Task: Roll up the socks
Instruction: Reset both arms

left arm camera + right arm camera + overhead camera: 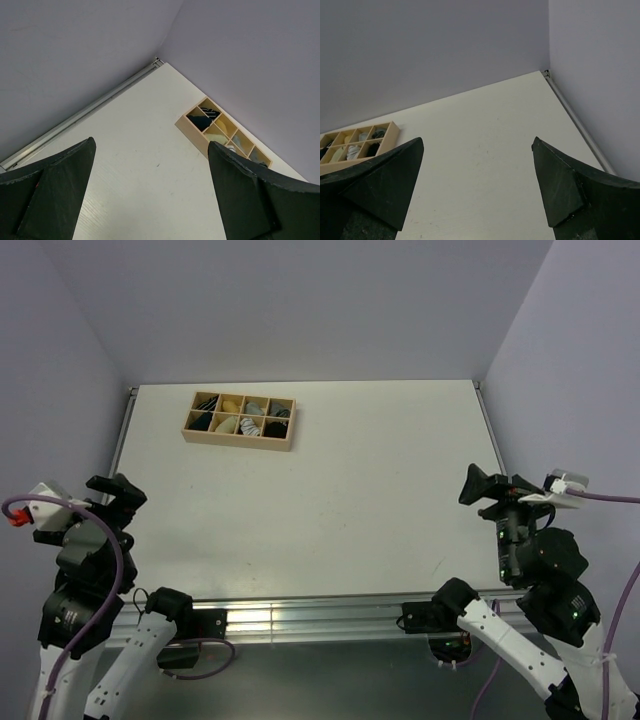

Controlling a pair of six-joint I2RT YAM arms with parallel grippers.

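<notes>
Waiting above the near-left corner of the white tabletop (350, 520), the black two-finger left gripper (118, 492) hangs off the surface w/ jaws spread wide and nothing between them; the wrist view confirms an open gap looking toward the far-left corner. Toward that far-left corner, a bit in from the far edge, sits the light wooden eight-cell organiser box (240, 442), holding small sock bundles. A dark sock w/ pale bands (206, 402) seems to lie in the far-left cell and a white sock w/ black stripes (250, 426) in the near row, third cell along. Both are too small to be sure which cells hold the task pair. Over the near-right corner the black right gripper (470, 486) hovers, jaws likewise spread, holding nothing. Judgement: rolling isn't under way here. Either it's the opening step, w/ the pair yet to be fetched, or it's done and stowed; can't tell. If opening, the next move calls for a long reach across to the box, prob. by the left arm, and a pinch on one sock w/o snagging its neighbours.
</notes>
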